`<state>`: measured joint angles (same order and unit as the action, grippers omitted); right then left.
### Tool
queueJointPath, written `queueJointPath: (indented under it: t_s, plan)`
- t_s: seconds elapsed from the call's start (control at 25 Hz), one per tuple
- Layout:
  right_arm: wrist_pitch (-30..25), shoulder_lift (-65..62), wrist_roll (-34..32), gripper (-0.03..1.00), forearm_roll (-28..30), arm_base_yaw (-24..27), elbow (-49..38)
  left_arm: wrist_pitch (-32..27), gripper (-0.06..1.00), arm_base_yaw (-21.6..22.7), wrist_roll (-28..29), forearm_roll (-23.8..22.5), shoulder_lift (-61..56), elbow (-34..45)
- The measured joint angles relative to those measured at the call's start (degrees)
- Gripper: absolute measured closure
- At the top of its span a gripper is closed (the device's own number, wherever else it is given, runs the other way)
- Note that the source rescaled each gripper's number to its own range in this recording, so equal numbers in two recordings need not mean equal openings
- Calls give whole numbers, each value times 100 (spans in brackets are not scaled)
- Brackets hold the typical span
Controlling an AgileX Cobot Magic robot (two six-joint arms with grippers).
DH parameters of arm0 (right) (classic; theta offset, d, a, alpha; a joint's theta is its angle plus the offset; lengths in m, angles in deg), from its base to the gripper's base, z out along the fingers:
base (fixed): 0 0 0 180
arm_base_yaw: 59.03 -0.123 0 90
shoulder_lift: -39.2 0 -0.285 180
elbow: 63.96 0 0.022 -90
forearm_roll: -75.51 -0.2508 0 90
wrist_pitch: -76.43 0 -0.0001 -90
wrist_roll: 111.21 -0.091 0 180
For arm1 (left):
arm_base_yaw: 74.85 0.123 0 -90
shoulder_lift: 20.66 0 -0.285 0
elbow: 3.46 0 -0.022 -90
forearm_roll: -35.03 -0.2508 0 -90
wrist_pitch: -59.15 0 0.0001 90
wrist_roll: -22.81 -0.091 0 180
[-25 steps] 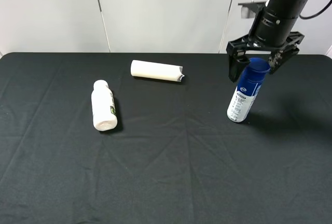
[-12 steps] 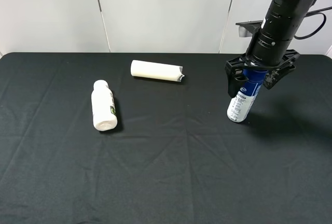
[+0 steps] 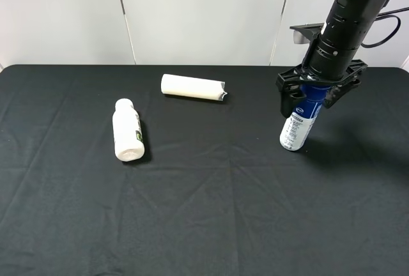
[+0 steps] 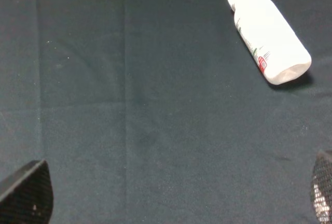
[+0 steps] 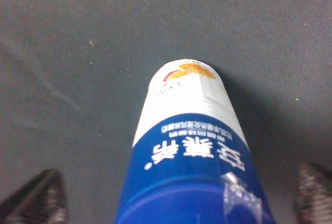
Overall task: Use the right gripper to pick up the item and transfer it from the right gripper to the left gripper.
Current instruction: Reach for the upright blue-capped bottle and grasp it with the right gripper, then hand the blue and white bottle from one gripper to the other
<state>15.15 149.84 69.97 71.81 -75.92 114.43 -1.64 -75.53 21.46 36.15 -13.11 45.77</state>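
The black table (image 3: 192,225) carries the bottle (image 3: 296,128) upright on its right side. The right gripper (image 3: 311,99) straddles its top, fingers (image 5: 36,199) apart. Centre them, squeeze squarely, then lift straight. The left gripper (image 4: 174,193) hangs spread wide, empty.

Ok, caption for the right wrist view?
Blue-capped bottle standing on black cloth, between the spread jaws of the right gripper.
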Motion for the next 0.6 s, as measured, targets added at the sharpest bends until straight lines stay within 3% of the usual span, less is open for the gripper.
queueJointPath:
  t_s: [0.04,0.6]
  plan:
    - [0,0,-12,96,30,0,0,0,-4,0,0,0,0,0]
    - [-102,12,7,96,42,0,72,0,-4,0,0,0,0,0]
